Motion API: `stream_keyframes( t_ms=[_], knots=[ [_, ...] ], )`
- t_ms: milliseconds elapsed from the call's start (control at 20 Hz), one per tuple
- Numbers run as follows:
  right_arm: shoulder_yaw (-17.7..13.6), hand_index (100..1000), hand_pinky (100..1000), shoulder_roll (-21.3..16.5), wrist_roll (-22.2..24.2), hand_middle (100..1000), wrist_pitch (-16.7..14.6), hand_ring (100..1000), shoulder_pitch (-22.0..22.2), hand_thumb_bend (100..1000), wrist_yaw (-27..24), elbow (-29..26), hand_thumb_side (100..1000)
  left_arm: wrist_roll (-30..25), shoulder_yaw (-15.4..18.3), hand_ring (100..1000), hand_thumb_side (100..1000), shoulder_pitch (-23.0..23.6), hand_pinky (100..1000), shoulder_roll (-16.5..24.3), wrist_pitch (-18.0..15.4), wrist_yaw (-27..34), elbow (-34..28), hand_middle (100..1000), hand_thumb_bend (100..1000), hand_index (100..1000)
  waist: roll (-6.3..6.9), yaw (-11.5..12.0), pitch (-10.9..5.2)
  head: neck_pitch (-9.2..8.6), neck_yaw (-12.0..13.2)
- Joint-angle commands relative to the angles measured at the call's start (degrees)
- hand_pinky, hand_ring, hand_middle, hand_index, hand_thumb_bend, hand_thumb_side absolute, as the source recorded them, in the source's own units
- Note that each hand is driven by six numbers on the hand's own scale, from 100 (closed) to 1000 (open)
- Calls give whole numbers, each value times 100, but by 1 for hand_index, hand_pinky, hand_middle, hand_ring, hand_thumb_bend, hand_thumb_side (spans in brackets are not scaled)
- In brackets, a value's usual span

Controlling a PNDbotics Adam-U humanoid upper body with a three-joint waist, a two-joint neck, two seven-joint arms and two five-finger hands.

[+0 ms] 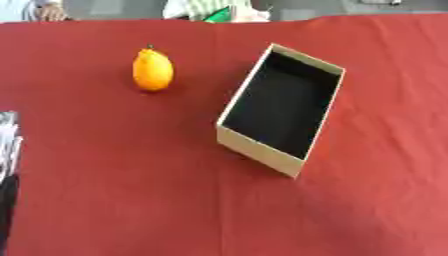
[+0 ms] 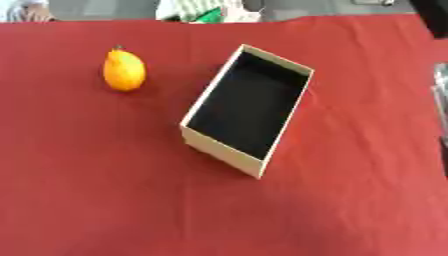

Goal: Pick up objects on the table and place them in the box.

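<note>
An orange, lemon-shaped fruit [image 1: 152, 70] with a small dark stem tip stands in the upper left of the frame on the red tablecloth [image 1: 114, 190], well apart from the open cardboard box [image 1: 260, 149], which lies askew at centre right with a dark interior holding nothing. At the left edge of the left eye view a silver and black part of the left hand [image 1: 9, 145] shows, and at the right edge of the right eye view a sliver of the right hand [image 2: 441, 95]; whether either hand's fingers are spread or curled cannot be told.

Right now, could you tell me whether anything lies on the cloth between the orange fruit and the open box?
Nothing visible does. The orange fruit stands alone on the red tablecloth, left of the cardboard box, with only bare cloth between them. The box is open-topped and looks empty inside.
</note>
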Motion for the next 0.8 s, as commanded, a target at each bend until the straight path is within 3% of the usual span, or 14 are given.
stream_keyframes(
  t_ms=[50, 200, 350, 550, 800],
  knots=[
    [-35, 920, 925, -89, 18, 778, -1, 818, -61, 100, 4, -114, 737, -273, -73, 644, 610, -230, 462, 390, 289, -120, -101, 687, 367, 856, 4, 2, -117, -11, 4],
    [-9, 920, 925, -73, 52, 778, -5, 819, -62, 100, 6, -114, 737, -981, -294, 639, 621, -698, 458, 833, 954, -351, 234, 689, 358, 849, 17, 0, -154, -1, -8],
    [6, 920, 925, -57, 73, 778, -4, 819, -50, 100, 3, -114, 737, -1587, -525, 638, 630, -1328, 457, 1198, 1330, -692, 1034, 690, 354, 845, 26, -18, -186, -14, 1],
    [33, 919, 925, -52, 110, 778, 5, 819, -63, 100, -2, -114, 737, -2215, -885, 645, 643, -2128, 464, 1425, 1500, -1152, 2294, 696, 345, 840, 33, -43, -216, 24, 2],
    [55, 919, 925, -26, 142, 777, 15, 819, -63, 100, -12, -114, 737, -3232, -1287, 651, 682, -3005, 470, 1358, 1430, -1693, 3728, 700, 307, 838, 24, -51, -247, 63, 14]
  ],
)
